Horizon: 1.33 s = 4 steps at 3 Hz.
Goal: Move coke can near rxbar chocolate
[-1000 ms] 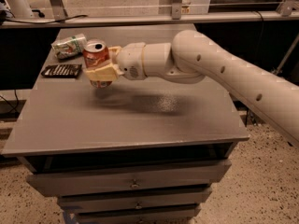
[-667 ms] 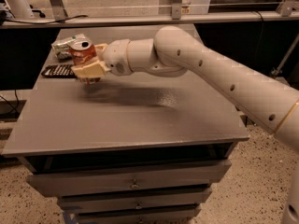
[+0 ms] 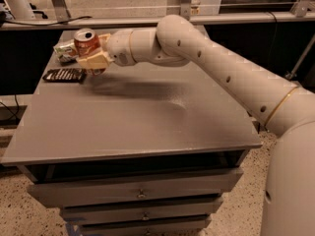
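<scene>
Camera view: the gripper [image 3: 96, 50] sits at the far left corner of the worktop [image 3: 147, 122], its fingers [image 3: 92, 62] clamped around the coke can [image 3: 84, 39]. The can is upright and looks slightly raised off the surface. The rxbar chocolate [image 3: 64, 75] lies flat just below and beside it, with a white-and-green snack packet [image 3: 63, 49] behind. This looks like the placing step. The next move calls for lowering the can straight down beside the bar, clear of both wrappers, then letting go.
</scene>
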Tool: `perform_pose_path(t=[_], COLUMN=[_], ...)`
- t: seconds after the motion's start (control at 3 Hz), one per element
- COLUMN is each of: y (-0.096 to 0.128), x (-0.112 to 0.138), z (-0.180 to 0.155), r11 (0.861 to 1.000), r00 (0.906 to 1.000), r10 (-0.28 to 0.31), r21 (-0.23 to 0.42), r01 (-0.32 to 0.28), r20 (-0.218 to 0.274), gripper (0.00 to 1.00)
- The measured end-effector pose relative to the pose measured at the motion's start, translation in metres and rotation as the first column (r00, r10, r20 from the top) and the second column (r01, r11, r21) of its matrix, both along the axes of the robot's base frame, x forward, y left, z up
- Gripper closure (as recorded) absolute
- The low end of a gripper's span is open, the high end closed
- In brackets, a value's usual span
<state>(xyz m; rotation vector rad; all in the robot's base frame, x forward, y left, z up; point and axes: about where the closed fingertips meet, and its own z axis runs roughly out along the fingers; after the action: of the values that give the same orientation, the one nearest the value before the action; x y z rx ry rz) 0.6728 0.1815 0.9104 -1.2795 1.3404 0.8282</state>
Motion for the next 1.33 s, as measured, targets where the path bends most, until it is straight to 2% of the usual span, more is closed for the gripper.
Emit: perform_pose_path(t=[0.67, 1.33], y=[-0.008, -0.007], x=[0.023, 0.024], z=[-0.015, -0.033], r11=[0.999, 1.0], r00=[0.9994, 0.9982], r10=[-0.033, -0.021], r21=[-0.011, 0.014], r01=[0.033, 0.021], r20=[-0.006, -0.057], gripper=[1.0, 1.0])
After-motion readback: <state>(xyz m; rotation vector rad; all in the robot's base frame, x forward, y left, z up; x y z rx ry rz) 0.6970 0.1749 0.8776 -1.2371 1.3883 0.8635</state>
